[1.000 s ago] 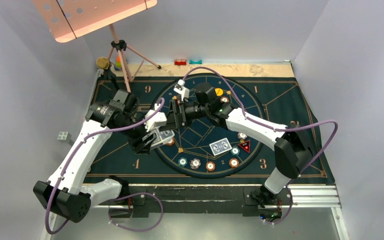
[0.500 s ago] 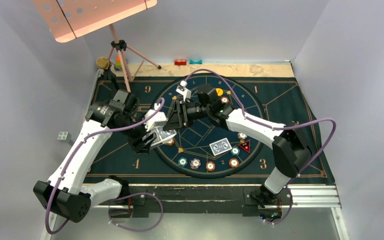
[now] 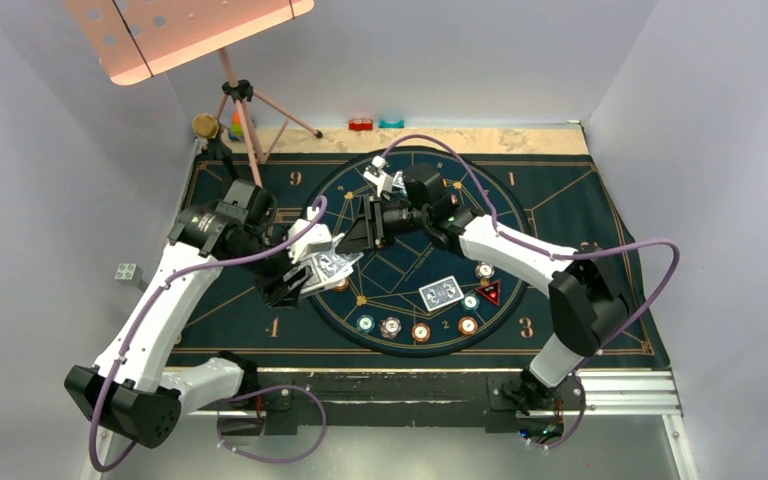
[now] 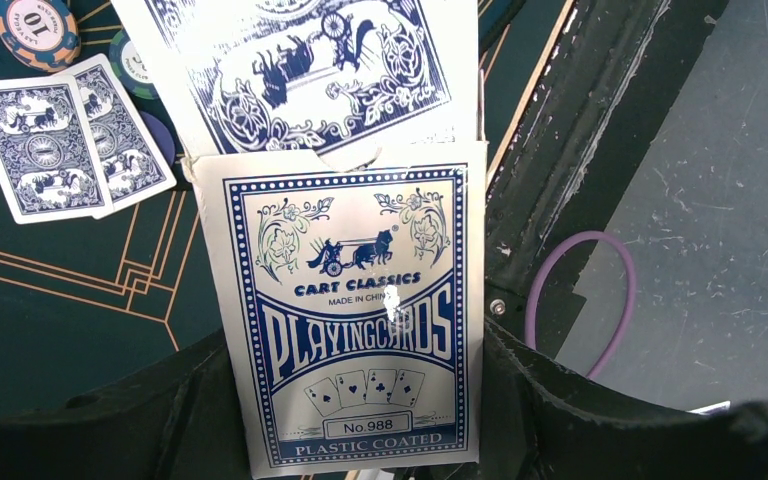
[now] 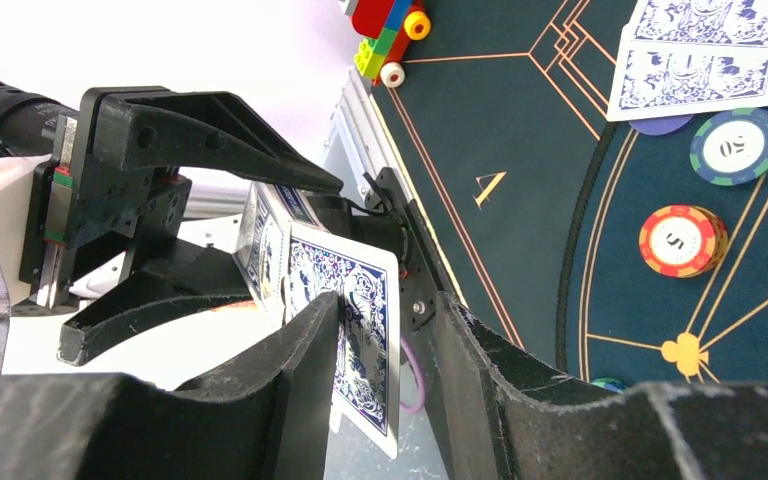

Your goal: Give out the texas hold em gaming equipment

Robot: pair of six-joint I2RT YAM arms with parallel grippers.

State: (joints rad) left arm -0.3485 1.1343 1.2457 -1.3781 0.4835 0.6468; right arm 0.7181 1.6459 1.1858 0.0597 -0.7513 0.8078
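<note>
Poking from the open top of the card box [image 4: 360,320], a blue-backed card [image 5: 355,320] stands inside the right gripper [image 5: 388,305], whose fingers sit spread on either side of it, a gap showing on one side. The left gripper [image 3: 307,272] pinches the box tight, above the round mat's [image 3: 400,275] left rim. Two dealt cards [image 3: 442,292] and a row of chips [image 3: 421,331] lie by its near edge, apart from both grippers.

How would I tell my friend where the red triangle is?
Find the big circle on the dark blue gold-lined table mat, then its right side near the number 3. The small red triangular marker lies there beside a teal round chip; it is the only red, three-cornered piece.
</note>
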